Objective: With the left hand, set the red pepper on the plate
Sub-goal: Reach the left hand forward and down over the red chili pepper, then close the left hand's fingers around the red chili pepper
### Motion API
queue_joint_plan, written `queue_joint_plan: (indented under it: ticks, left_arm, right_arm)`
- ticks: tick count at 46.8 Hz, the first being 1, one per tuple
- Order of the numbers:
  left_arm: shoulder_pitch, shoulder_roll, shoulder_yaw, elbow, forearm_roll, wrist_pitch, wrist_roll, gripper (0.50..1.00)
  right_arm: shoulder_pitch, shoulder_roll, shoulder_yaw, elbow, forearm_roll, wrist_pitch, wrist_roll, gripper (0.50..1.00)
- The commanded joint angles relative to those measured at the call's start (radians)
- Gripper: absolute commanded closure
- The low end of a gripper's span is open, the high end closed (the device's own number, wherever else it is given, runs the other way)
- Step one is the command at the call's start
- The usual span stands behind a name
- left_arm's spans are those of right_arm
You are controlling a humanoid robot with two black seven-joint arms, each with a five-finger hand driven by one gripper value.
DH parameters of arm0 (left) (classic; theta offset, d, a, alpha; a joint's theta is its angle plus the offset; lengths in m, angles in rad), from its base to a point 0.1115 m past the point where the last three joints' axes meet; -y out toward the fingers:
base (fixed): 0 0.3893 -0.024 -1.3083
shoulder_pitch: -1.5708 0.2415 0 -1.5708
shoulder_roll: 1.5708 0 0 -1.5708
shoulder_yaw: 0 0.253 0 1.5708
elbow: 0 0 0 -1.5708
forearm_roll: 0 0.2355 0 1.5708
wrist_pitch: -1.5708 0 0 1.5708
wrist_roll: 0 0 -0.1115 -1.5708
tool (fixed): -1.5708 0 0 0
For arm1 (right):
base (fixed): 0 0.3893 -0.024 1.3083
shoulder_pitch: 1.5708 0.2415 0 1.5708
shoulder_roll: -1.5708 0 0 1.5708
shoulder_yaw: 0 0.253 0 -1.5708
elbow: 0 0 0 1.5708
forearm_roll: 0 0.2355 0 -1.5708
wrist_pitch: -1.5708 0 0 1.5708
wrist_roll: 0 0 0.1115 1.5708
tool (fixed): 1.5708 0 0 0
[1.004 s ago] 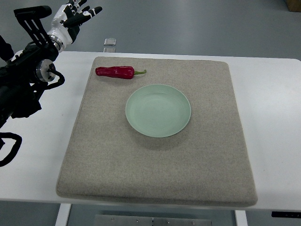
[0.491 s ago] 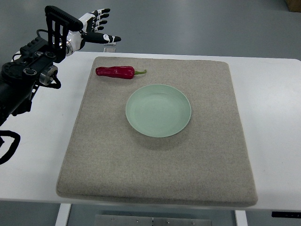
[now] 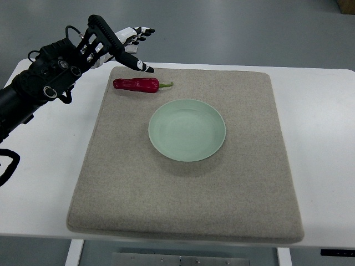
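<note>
left robot hand (image 3: 128,47): fingers spread, empty | red pepper (image 3: 136,85): just below, seemingly untouched

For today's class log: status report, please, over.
Left robot hand open above red pepper. Pepper on mat, beside plate. Nothing in the way.

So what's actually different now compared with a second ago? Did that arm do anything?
The left hand swung in from the far-left corner toward the right and nearer the red pepper; it now hovers just behind the pepper with fingers spread, holding nothing. Nothing was grasped or released. The pepper still lies on the grey mat behind the empty green plate, both unmoved.
</note>
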Motion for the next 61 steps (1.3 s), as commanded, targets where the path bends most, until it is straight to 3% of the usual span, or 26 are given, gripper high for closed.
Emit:
queue_joint_plan:
  ticks: [1,13,21,39,61]
  left_arm:
    - [-0.003,-0.001,0.0,0.0,0.095,0.0,0.0,0.525]
    - [-0.008,0.013,0.002,-0.001,0.287,-0.029,-0.002,0.521]
    - [-0.019,0.018,0.002,0.0,0.287,-0.16,0.0,0.523]
    - [-0.013,0.032,0.138,0.006,0.29,-0.105,-0.002,0.531]
    - [-0.02,0.036,0.19,-0.003,0.297,-0.112,-0.012,0.544]
  right_arm:
    - [0.0,0.0,0.0,0.0,0.0,0.0,0.0,0.572]
    - [0.0,0.0,0.0,0.0,0.0,0.0,0.0,0.57]
    - [0.0,0.0,0.0,0.0,0.0,0.0,0.0,0.572]
    - [0.0,0.0,0.0,0.0,0.001,0.0,0.0,0.572]
    - [-0.001,0.0,0.0,0.0,0.001,0.0,0.0,0.572]
